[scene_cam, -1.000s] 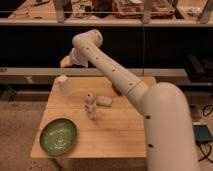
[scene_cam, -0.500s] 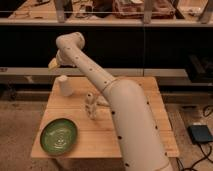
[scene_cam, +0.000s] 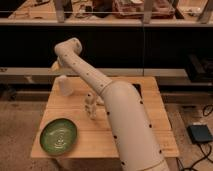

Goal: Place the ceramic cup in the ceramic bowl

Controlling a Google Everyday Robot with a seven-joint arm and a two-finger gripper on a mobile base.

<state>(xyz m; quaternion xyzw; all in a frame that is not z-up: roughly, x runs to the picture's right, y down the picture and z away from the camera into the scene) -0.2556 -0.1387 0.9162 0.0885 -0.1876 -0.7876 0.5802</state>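
The ceramic cup (scene_cam: 65, 85), small, white and handleless, stands upright at the back left of the wooden table (scene_cam: 150, 115). The ceramic bowl (scene_cam: 58, 136), wide, shallow and green with paler rings inside, sits at the table's front left corner. My white arm rises from the lower right and bends over the table's back left. The gripper (scene_cam: 56, 66) hangs just above and slightly left of the cup, mostly hidden behind the arm's end, and holds nothing. Cup and bowl are well apart.
A small pale knobbly figurine (scene_cam: 90, 106) stands near the table's middle, right of the cup. My arm covers much of the table's right half. Dark shelving (scene_cam: 125, 45) runs behind the table, and a grey pedal-like box (scene_cam: 200, 134) lies on the floor at right.
The arm has swung left across the table. Its end has moved a little left and down, to just over the cup. Cup, bowl and figurine have stayed put.
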